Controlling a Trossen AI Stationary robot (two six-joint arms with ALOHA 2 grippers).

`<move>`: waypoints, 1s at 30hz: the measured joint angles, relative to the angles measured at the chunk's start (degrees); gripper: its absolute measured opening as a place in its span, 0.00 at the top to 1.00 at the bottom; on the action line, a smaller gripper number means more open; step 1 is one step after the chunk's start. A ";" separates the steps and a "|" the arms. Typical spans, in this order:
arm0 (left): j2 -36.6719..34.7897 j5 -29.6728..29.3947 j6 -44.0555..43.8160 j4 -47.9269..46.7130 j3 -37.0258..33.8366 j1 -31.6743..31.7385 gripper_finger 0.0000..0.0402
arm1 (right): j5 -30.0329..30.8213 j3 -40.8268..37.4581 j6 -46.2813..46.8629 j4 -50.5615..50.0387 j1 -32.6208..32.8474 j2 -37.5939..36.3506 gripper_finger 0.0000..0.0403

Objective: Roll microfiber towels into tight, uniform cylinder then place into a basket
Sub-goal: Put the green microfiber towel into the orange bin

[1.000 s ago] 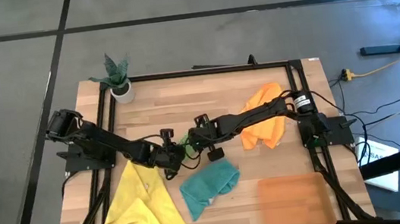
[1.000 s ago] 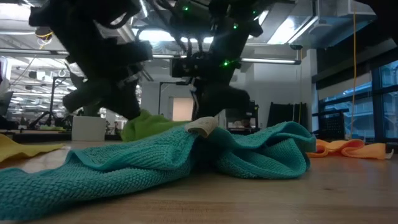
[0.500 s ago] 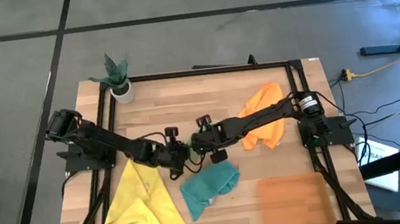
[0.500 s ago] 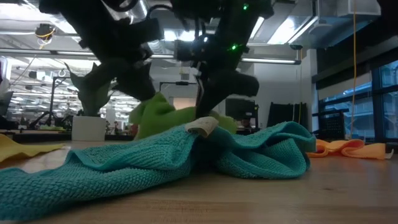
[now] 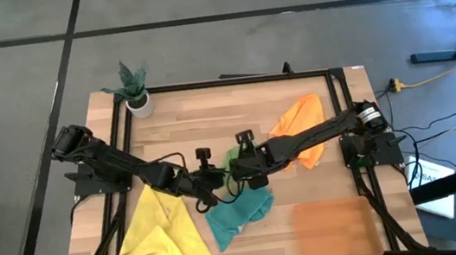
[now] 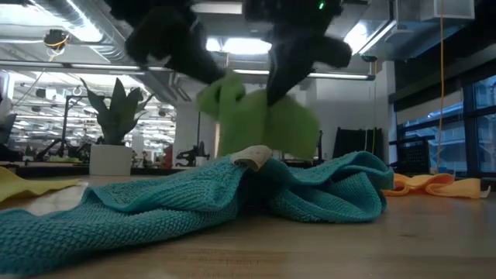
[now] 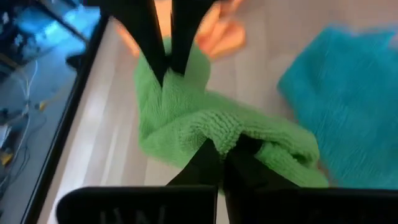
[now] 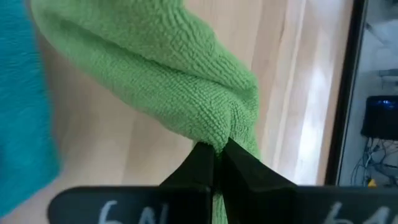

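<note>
Fingers of both grippers pinched tight on green towel [image 5: 233, 159], mid-air.

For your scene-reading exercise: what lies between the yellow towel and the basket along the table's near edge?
In the high view, the teal towel lies between the yellow towel and the basket, with bare wood on either side.

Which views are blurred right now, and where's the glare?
Low view: the lifted green towel and the arms above it are smeared, while the teal towel in front is crisp; ceiling lights glare behind. Left wrist view: soft all over, the orange towel and the table edge fuzzy. Right wrist view: green weave sharp. High view: even light, no glare.
</note>
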 joint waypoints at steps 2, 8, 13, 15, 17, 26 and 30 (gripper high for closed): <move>0.00 0.22 1.71 3.35 0.04 -0.65 1.00 | 0.09 0.00 3.04 -2.04 1.54 -0.98 0.97; 2.10 1.76 8.18 13.94 0.06 -1.69 1.00 | 0.87 -0.02 12.17 -6.13 7.37 -2.91 0.97; 6.04 3.34 13.47 22.34 0.06 -1.69 1.00 | 3.68 -0.02 20.87 -10.06 11.09 -3.89 0.97; 6.98 3.33 14.59 24.89 0.04 -1.66 1.00 | 3.85 -0.02 25.18 -12.90 11.90 -4.15 0.97; 7.51 3.35 15.31 27.29 0.04 -1.66 1.00 | 3.93 -0.02 29.11 -15.66 12.70 -4.39 0.97; 14.23 9.74 15.49 36.07 3.92 0.64 1.00 | 4.00 -0.04 38.24 -20.28 15.74 -4.51 0.97; 18.65 11.17 18.84 36.13 9.20 0.83 1.00 | 3.96 -0.04 42.16 -22.81 16.83 -4.51 0.97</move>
